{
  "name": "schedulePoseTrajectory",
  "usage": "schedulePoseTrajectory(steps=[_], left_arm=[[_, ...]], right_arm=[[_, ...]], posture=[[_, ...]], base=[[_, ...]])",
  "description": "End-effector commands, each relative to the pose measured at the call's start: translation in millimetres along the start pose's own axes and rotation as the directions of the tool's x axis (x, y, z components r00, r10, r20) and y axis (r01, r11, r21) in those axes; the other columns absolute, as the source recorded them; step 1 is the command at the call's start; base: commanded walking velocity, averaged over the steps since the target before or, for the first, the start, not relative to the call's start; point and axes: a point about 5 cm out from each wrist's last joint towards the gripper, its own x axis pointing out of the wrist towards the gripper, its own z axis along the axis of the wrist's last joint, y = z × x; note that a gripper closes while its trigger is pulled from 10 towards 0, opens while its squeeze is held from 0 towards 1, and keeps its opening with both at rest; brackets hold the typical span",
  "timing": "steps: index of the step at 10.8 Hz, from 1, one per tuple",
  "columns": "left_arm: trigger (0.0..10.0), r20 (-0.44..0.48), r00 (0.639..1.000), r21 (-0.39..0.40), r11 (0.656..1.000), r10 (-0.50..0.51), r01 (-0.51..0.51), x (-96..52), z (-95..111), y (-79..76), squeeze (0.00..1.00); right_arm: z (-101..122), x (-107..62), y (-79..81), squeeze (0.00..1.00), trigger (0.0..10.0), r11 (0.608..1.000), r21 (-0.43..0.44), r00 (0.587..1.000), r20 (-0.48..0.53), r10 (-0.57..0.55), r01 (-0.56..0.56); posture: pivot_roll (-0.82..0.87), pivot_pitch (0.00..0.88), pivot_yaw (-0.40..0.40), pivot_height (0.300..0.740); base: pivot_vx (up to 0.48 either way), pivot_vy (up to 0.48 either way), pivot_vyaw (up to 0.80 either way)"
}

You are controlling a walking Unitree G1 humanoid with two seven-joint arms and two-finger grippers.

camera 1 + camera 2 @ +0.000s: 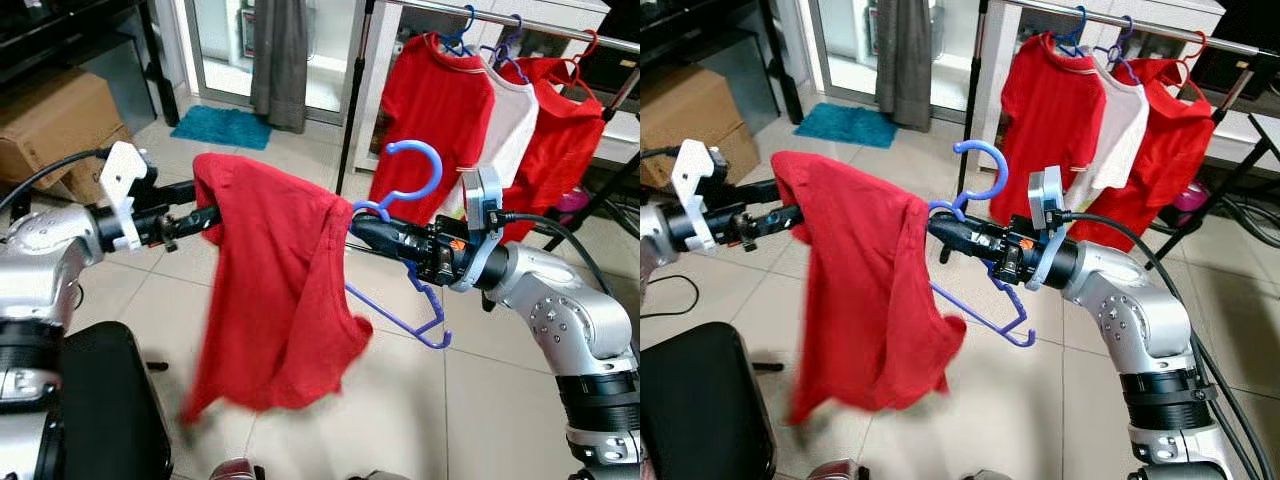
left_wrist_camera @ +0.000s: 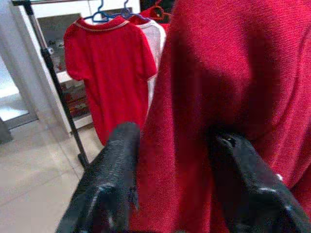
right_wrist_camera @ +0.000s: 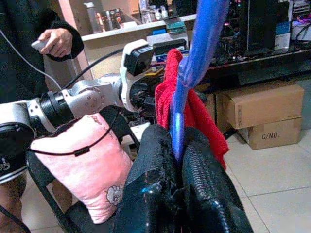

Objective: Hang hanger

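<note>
Pale floor tiles (image 1: 500,390) all over, with a clothes rail (image 1: 500,15) at the far right already carrying two red shirts (image 1: 430,110) and a white shirt (image 1: 515,115) squeezed between them. Far left there's a cardboard box (image 1: 50,125), and a teal mat (image 1: 222,126) by the glass door.

Front and centre — a red t-shirt (image 1: 275,290) stretched between both arms on a blue hanger (image 1: 412,195). The right gripper (image 3: 177,145) is clenched on the hanger's neck just below the hook, which curls up above its fingers; the hanger's lower bar pokes out under that arm (shirt only half sits on it, drooping to the left). The left gripper (image 2: 172,160) has its fingers (image 2: 114,160) spread with a fold of the shirt's far-left shoulder between them, though whether it's truly pinching I can't tell.

The right wrist view also catches a pink cushion (image 3: 82,165) on a dark chair, plus a person's hand (image 3: 58,41) holding a small controller.
</note>
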Motion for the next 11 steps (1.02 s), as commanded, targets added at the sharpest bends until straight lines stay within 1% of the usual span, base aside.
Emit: schedulePoseTrajectory(steps=[1, 3, 8, 10, 11], left_arm=[[0.0, -0.002, 1.000, 0.008, 1.000, -0.027, 0.027, 4.5, 2.3, -1.0, 0.00], [0.0, 0.000, 0.999, -0.001, 0.999, -0.048, 0.048, 8.7, 1.4, -3.5, 0.00], [0.0, 0.001, 0.999, -0.014, 0.999, -0.051, 0.051, 7.0, -4.9, -7.0, 0.00], [0.0, 0.011, 1.000, -0.010, 1.000, -0.028, 0.028, 6.0, -5.3, -6.2, 0.00], [0.0, 0.032, 1.000, -0.005, 1.000, 0.002, -0.002, 4.7, -4.4, -4.5, 0.00]], right_arm=[[15.0, 1.9, 4.8, 0.00, 10.0, 0.998, -0.055, 0.999, 0.032, 0.040, -0.038], [15.4, 2.6, 4.2, 0.00, 10.0, 0.998, -0.057, 0.999, 0.030, 0.042, -0.040], [13.1, 3.7, 4.6, 0.00, 10.0, 0.997, -0.057, 0.998, 0.027, 0.049, -0.047], [13.3, 4.2, 4.5, 0.00, 10.0, 0.997, -0.057, 0.998, 0.029, 0.050, -0.048], [13.4, 4.4, 4.0, 0.00, 10.0, 0.997, -0.059, 0.999, 0.031, 0.044, -0.042]], posture=[[-0.07, 0.000, -0.021, 0.740], [-0.08, 0.000, -0.024, 0.740], [-0.07, 0.000, -0.031, 0.740], [-0.07, 0.000, -0.032, 0.740], [-0.07, 0.000, -0.033, 0.740]], base=[[0.000, 0.000, 0.00], [0.000, 0.000, 0.00], [0.000, 0.000, 0.00], [0.000, 0.000, 0.00], [0.000, 0.000, 0.00]])
